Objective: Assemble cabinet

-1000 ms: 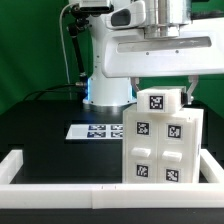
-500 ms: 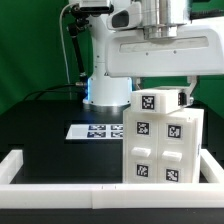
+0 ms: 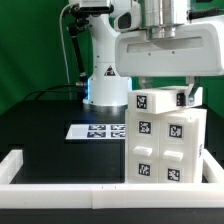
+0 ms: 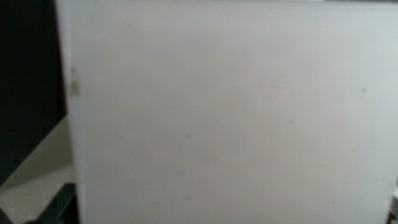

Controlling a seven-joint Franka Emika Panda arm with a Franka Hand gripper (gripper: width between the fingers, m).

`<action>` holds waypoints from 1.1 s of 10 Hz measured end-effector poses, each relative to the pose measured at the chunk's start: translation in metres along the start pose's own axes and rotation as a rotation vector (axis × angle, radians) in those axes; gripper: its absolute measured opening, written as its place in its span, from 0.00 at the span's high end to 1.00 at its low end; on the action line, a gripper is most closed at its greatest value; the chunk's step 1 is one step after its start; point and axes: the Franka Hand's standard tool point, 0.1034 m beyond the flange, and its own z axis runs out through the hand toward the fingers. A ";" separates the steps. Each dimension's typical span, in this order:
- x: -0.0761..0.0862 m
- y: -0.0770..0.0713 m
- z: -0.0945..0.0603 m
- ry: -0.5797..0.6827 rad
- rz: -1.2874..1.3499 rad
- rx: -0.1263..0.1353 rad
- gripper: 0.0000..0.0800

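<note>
The cabinet's big white box (image 3: pixel 163 148) stands upright at the exterior view's right, just behind the front rail, with several black-and-white tags on its face. A smaller white tagged block (image 3: pixel 156 101) sits on its top. My gripper (image 3: pixel 163 97) comes down from above and is shut on this block; one finger (image 3: pixel 189 95) shows at the block's right side, the other is hidden behind it. In the wrist view a plain white surface (image 4: pixel 222 110) fills nearly the whole picture, and the fingertips just show at the lower left and right edges.
The marker board (image 3: pixel 95 131) lies flat on the black table to the left of the cabinet. A low white border rail (image 3: pixel 60 189) runs along the front and sides. The robot's base (image 3: pixel 105 90) stands at the back.
The gripper and the small block in it have shifted a little toward the exterior view's right along the top of the big box. The big box has also moved slightly to the right.
</note>
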 end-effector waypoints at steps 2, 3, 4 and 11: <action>-0.001 -0.001 0.000 -0.003 0.038 0.004 0.30; -0.001 -0.001 0.000 -0.006 0.054 0.006 0.30; -0.001 -0.001 0.000 -0.006 0.051 0.006 0.17; -0.001 -0.007 -0.029 -0.017 0.024 0.029 0.00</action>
